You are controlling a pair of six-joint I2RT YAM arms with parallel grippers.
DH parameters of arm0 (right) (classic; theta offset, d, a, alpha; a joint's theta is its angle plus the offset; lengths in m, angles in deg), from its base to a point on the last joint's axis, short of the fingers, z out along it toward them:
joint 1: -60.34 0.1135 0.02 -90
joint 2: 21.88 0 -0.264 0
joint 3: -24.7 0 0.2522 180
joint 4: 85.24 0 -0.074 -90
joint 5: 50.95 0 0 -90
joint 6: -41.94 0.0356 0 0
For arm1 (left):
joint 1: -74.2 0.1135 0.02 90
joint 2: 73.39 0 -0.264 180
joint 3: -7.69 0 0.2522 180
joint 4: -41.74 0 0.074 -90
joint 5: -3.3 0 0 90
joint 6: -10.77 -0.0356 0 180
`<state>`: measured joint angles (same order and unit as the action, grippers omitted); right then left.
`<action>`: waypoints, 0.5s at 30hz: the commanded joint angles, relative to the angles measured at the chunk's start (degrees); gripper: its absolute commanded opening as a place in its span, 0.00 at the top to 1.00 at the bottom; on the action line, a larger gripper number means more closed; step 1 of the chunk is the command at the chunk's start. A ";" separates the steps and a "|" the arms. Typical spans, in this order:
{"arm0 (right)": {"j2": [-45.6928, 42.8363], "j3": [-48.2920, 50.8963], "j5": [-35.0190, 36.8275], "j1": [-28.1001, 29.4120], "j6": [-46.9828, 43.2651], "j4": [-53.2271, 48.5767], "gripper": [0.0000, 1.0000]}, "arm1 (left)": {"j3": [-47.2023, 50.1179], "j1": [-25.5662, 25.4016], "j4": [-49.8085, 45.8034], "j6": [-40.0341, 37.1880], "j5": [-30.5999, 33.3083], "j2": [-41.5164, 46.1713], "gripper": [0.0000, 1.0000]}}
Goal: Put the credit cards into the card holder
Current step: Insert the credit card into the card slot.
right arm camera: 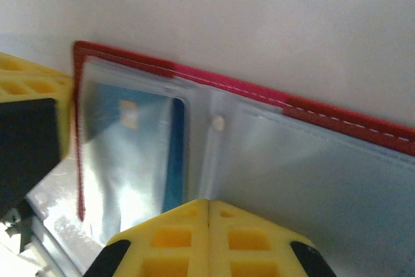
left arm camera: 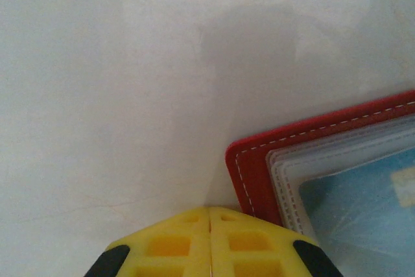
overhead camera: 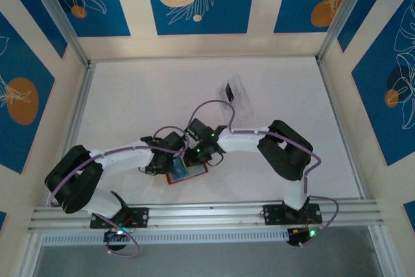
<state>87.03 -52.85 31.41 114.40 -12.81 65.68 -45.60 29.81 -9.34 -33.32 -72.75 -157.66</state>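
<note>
Desk: white.
Card holder: open, under right jaws.
Blue card: sleeved, ahead-left of right jaws.
Left gripper: jaws clenched beside holder's corner.
Right gripper: jaws clenched.

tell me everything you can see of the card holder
The card holder lies open and flat on the white table near its front edge. Red leather-like cover with white stitching, clear plastic sleeves inside, a pale snap stud at the fold. A blue card with a chip sits in one sleeve. The left gripper, shut, is at its corner; contact unclear.
</note>
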 commanded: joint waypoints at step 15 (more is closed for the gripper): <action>2.02 -1.26 -7.72 1.79 2.64 4.74 1.00 | 3.40 -0.96 18.86 0.31 -4.73 -8.07 0.95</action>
<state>87.46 -53.03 27.39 115.06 -11.65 68.22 -45.93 29.29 -9.45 -33.23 -72.59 -158.20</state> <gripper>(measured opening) 0.066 0.057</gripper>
